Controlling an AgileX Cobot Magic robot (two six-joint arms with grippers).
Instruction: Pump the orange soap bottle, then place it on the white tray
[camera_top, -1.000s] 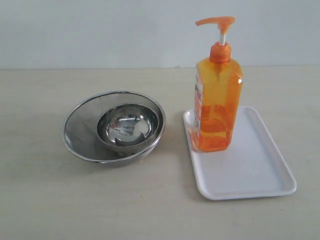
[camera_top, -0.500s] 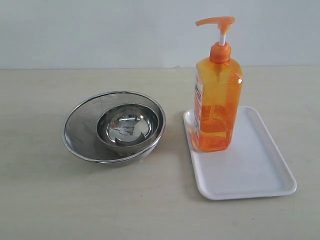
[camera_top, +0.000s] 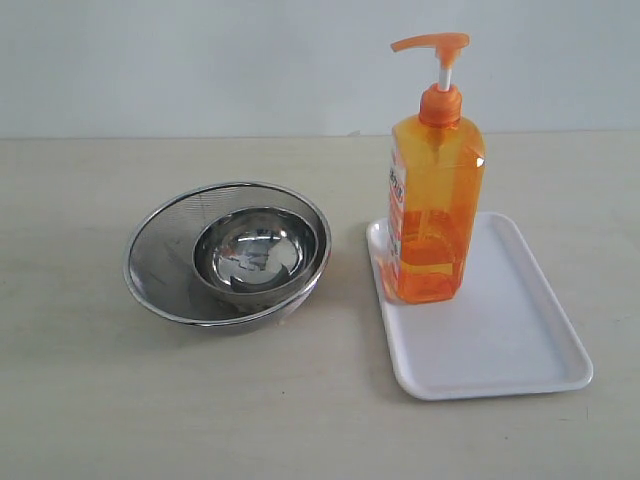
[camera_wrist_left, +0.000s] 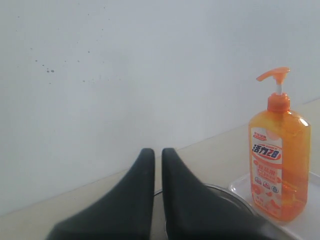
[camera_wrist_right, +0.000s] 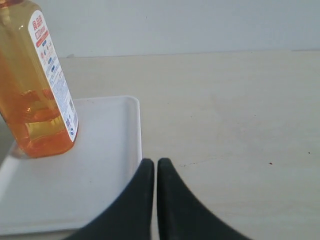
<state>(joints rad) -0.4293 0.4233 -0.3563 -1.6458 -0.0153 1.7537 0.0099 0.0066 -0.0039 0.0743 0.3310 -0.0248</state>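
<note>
Nearest, the beige desk lies bare along its front edge. The flat white plastic tray with a low rim runs lengthwise from front to back, and its front half holds nothing. The tall translucent orange soap bottle stands upright at the tray's back corner, on the side toward the bowls. Its long axis is vertical and its pump spout points toward them. Beside the tray and apart from it, a round steel mesh strainer holds a smaller polished steel bowl. Open desk surrounds both. The left gripper and the right gripper have their jaws pressed nearly together and hold nothing.
</note>
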